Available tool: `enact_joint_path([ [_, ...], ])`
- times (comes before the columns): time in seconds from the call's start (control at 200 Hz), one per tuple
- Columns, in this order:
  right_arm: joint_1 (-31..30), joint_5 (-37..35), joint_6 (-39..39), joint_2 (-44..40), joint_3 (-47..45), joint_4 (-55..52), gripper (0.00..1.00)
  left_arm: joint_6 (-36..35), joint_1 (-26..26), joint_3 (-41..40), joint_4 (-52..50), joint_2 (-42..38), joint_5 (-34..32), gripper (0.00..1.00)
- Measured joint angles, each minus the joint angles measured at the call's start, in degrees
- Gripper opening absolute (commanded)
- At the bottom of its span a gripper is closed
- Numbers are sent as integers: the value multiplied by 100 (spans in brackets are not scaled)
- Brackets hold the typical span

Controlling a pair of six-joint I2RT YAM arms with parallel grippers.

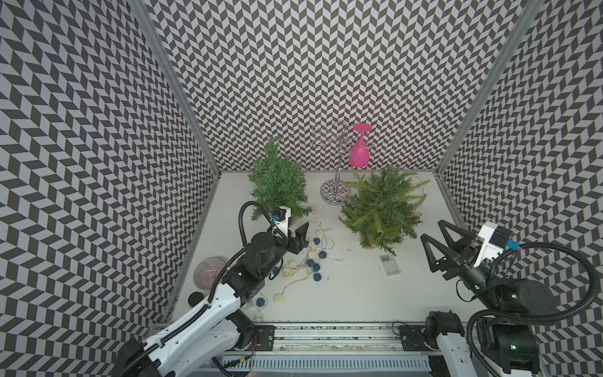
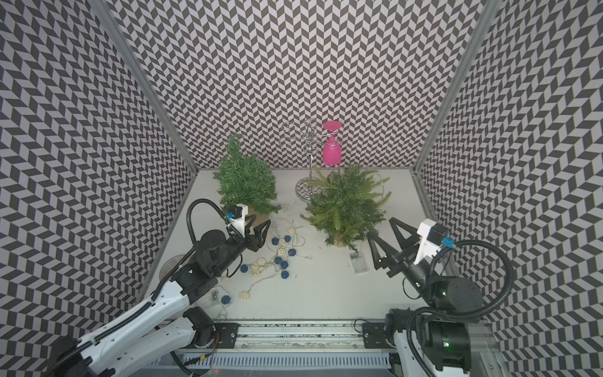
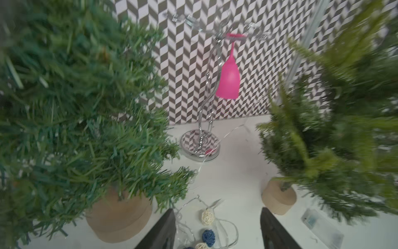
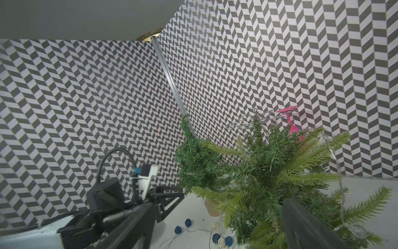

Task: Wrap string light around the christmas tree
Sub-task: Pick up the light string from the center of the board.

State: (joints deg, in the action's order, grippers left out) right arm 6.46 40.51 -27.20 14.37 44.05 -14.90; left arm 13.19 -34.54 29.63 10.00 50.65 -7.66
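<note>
Left pincer: released, jaws apart, low over the table. Loops of the string light lie between and under the jaws, and nothing is clamped.

The string light is a loose tangle of blue and cream balls on the table. It lies just beside the wooden base of the dark christmas tree, at far left, and none of it is on the branches.

Right pincer: released wide and empty, raised at the right, close to the outer branches of the second tree.

Surroundings:
- A chrome rack stands between the two trees at the far wall, with a pink glass hanging upside down from it.
- A clear battery box lies near the second tree's base.

Obstructions:
- The left arm covers part of a ribbed dish and the near end of the string.
- A small black disc lies beside the arm.
- The left wrist hides most of the dark tree's base in both top views.
- The left wrist view is blurred.
- A thin clear wire appears to run over the second tree, but its course cannot be traced.
</note>
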Motion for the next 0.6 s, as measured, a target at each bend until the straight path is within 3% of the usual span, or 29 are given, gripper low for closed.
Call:
enact_joint_path([
  [0.1,256,398,-94,-20,-96,79,93,186,376,-304,328,509,101,59],
  [0.28,304,988,-280,302,-229,339,94,330,413,-365,896,1346,179,64],
  [0.601,310,1130,-229,1032,483,173,92,321,330,-341,1770,2529,-181,72],
])
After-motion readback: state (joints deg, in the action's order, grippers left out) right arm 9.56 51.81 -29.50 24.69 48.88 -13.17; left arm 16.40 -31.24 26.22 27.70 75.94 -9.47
